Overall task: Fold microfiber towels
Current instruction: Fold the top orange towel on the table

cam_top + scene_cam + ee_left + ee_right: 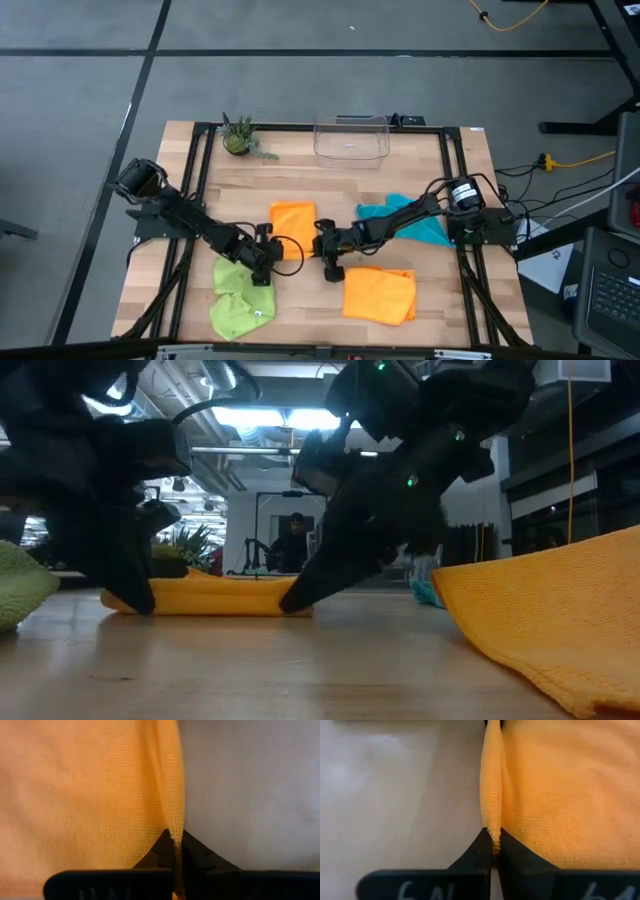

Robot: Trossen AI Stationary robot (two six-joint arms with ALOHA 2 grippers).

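Table (300,300), wood top, black frame. Item 1: orange towel, centre (292,222) (215,596) (85,795) (560,790), laid flat mid-table, gripped at both near corners. Left gripper (264,250) (135,600) (175,842): fingers closed tight on the towel's near-left corner, a thin fold of cloth pinched betw. the tips. Right gripper (326,248) (296,600) (492,840): fingers likewise clamped on the near-right corner, edge of cloth bunched betw. the tips. Both grippers are seen down at table level in low view. Item 2: second orange towel (379,293) (545,615), front-right, folded flat, apart from the grippers. Item 3: lime green towel (238,298) (22,585), front-left, rumpled, just beside the left gripper. Item 4: teal towel (405,218) (428,592), right of centre, partly covered by the right arm. Misc.: clear plastic bin (351,138) at far edge; small potted plant (238,135) at far-left.
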